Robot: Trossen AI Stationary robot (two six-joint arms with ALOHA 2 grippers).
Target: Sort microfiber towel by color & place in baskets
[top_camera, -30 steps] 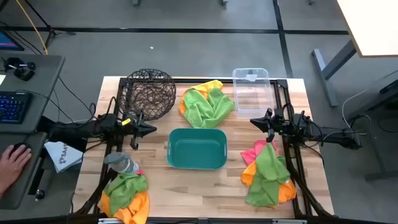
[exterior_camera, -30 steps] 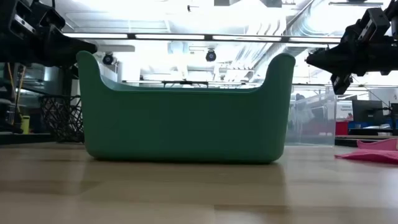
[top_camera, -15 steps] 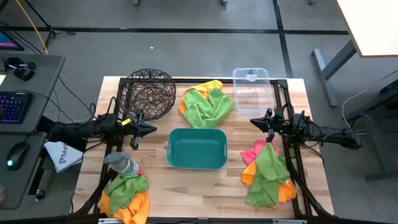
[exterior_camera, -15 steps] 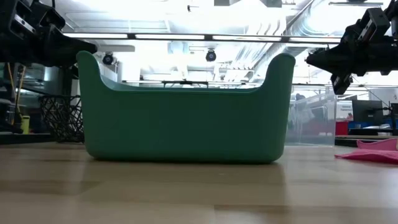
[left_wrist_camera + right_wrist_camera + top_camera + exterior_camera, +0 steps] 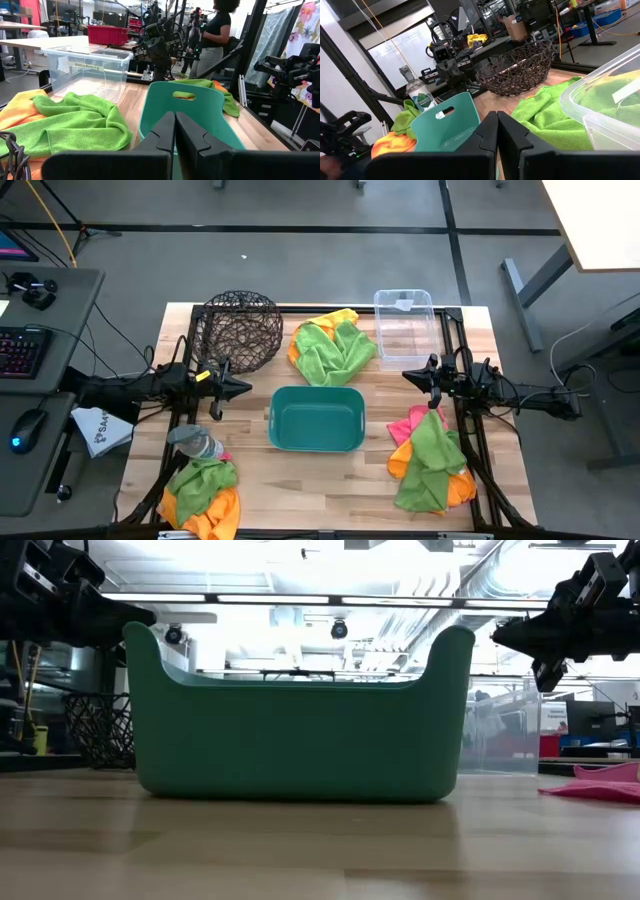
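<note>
Three heaps of lime green, orange and pink towels lie on the table: one at the far middle (image 5: 331,345), one at the near left corner (image 5: 203,494), one at the near right (image 5: 430,460). The teal tub (image 5: 317,418) stands in the middle, the wire-mesh basket (image 5: 240,330) at the far left, the clear bin (image 5: 405,327) at the far right. My left gripper (image 5: 243,388) hovers shut left of the tub, fingers pointing at it (image 5: 175,131). My right gripper (image 5: 407,376) hovers shut right of the tub, above the table (image 5: 497,131).
A clear plastic bottle (image 5: 196,443) lies beside the near-left heap. A white printed packet (image 5: 100,431) sits off the table's left edge. A person (image 5: 212,35) stands in the room beyond the table. Bare wood shows in front of the tub.
</note>
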